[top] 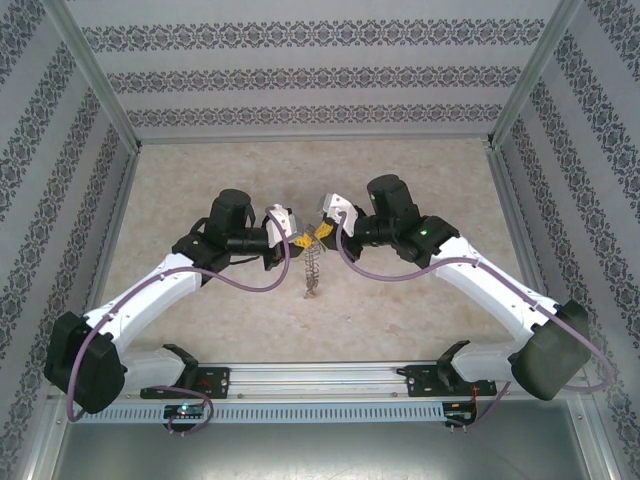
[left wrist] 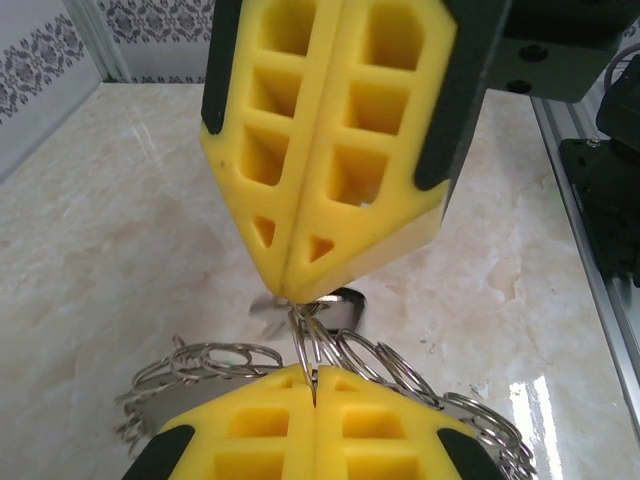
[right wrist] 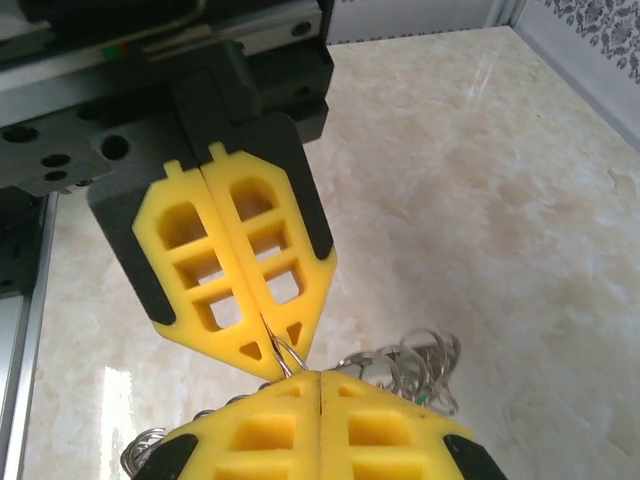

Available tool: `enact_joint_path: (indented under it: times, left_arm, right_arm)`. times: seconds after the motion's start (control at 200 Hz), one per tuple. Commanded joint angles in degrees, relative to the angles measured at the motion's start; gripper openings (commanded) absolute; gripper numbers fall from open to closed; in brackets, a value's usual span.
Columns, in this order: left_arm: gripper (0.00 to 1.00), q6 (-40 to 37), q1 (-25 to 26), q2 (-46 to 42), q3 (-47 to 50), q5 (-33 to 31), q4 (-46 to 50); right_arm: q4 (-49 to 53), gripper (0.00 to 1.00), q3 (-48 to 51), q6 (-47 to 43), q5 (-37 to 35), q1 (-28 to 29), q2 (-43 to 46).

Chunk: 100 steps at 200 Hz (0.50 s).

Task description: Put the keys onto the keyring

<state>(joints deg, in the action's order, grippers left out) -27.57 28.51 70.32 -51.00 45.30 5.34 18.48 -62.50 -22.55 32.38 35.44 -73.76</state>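
- Your left tool (left wrist: 314,388) is clenched on a thin wire loop of the keyring (left wrist: 215,362). Its fingers are yellow foam-like blocks with square pockets, set in black shells.
- Your right tool (right wrist: 318,382) is pinched shut on a loop of the same keyring, tip to tip with the left one.
- The keyring is grey metal, fringed with shiny round loops, over a glossy beige marbled worktop (top: 180,200).
- The top view shows the keyring as a narrow strand trailing from the meeting tips. The wrist views show its loops fanned out.

Keyring (left wrist: 215,362) partly hidden behind left end effector (left wrist: 314,388) (loops cut by bottom edge).
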Motion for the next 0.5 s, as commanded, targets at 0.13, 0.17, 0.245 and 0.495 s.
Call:
enact_joint_path:
  times: [0.13,0.17,0.245,0.495]
  left_arm:
    - [0.00,1.3,0.8,-2.8,2.5,2.1,-8.4]
    - [0.00,2.1,0.9,-2.9,3.0,2.6,-9.9]
    - [0.00,3.6,0.9,-3.2,3.9,2.9,-12.8]
    - [0.00,7.0,1.3,-2.8,6.8,3.2,-20.7]
  right_arm:
    - [-2.1,0.00,1.8,4.7,3.7,-3.7,1.3]
    - [-2.3,0.00,1.9,5.3,4.2,-4.4,1.0]
    - [-1.5,0.00,1.3,6.8,5.3,-5.3,-0.1]
    - [-4.1,0.08,2.2,10.0,11.4,-6.8,-4.1]
